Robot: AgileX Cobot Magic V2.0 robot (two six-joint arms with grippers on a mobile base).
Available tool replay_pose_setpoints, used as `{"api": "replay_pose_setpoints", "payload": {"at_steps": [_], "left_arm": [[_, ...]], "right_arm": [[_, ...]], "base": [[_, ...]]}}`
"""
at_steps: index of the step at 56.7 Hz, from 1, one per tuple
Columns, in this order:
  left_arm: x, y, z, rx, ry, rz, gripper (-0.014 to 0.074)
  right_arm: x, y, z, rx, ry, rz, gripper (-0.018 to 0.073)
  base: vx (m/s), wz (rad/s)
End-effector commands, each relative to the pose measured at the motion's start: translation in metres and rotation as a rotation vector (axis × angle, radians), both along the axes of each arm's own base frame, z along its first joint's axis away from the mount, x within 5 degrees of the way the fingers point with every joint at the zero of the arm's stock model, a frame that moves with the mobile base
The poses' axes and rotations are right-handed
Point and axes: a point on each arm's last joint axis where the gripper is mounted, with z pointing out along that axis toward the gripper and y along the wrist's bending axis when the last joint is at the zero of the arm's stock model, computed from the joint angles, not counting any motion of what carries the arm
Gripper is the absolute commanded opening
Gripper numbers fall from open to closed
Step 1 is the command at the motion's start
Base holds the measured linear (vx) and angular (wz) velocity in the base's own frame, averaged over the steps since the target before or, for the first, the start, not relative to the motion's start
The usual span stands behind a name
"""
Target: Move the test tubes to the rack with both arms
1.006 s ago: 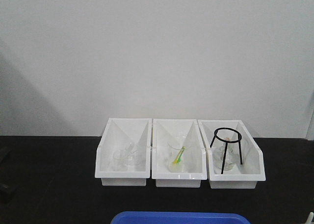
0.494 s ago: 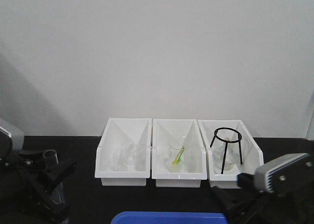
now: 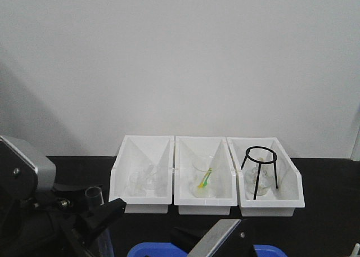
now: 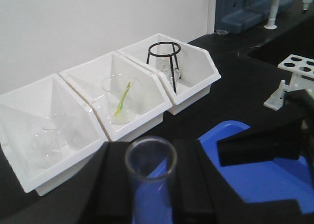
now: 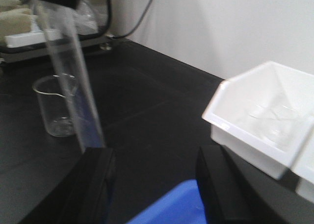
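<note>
My left gripper (image 4: 150, 189) is shut on a clear test tube (image 4: 150, 160), which stands upright with its open rim facing the camera. The front view shows the same test tube (image 3: 93, 196) at the lower left, in the left gripper (image 3: 97, 226). My right gripper (image 5: 154, 185) is open with nothing between its fingers; the held test tube (image 5: 73, 77) slants just past its left finger (image 5: 95, 185). From the front, the right arm (image 3: 220, 239) is low in the centre. The white rack (image 4: 297, 66) stands at the far right on the black table.
Three white bins (image 3: 144, 201) line the back wall; they hold glassware, a beaker with a yellow-green stick (image 3: 205, 178) and a black tripod ring (image 3: 260, 170). A blue tray (image 4: 255, 175) lies under the grippers. A glass beaker (image 5: 55, 106) stands on the table to the left.
Both arms have come up into the front view and moved toward the centre. The left gripper has carried the test tube rightward; the right arm has swung from the right edge to the bottom centre.
</note>
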Motion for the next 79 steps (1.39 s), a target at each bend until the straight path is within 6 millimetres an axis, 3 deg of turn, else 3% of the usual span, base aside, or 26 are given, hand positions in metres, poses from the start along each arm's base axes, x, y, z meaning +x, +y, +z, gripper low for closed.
{"api": "replay_pose_setpoints", "payload": {"at_steps": [1,10,25,53,61,79], "left_arm": [[0.000,-0.006,0.020,-0.087,-0.084,0.005,-0.0022],[0.001,-0.021,0.009,-0.063,-0.063,-0.037,-0.0022],[-0.007,-0.041,0.003,-0.059,-0.059,-0.108,-0.0022],[-0.011,-0.043,-0.002,-0.049,0.007,-0.131,-0.0022],[-0.011,-0.043,-0.002,-0.063,0.021,-0.126,-0.0022],[-0.011,-0.043,-0.002,-0.065,0.023,-0.126,-0.0022]], "right_arm": [[-0.003,0.010,0.023,0.128,-0.130,0.041,0.0442],[-0.010,0.023,0.017,0.141,-0.145,0.096,0.0465],[-0.009,0.024,0.016,0.143,-0.145,0.098,0.0465],[-0.009,0.024,0.016,0.149,-0.147,0.098,0.0443],[-0.009,0.024,0.016,0.152,-0.142,0.091,0.0370],[-0.007,0.023,0.016,0.164,-0.128,0.069,0.0055]], "base": [[0.00,0.00],[0.00,0.00],[0.00,0.00],[0.00,0.00],[0.00,0.00],[0.00,0.00]]}}
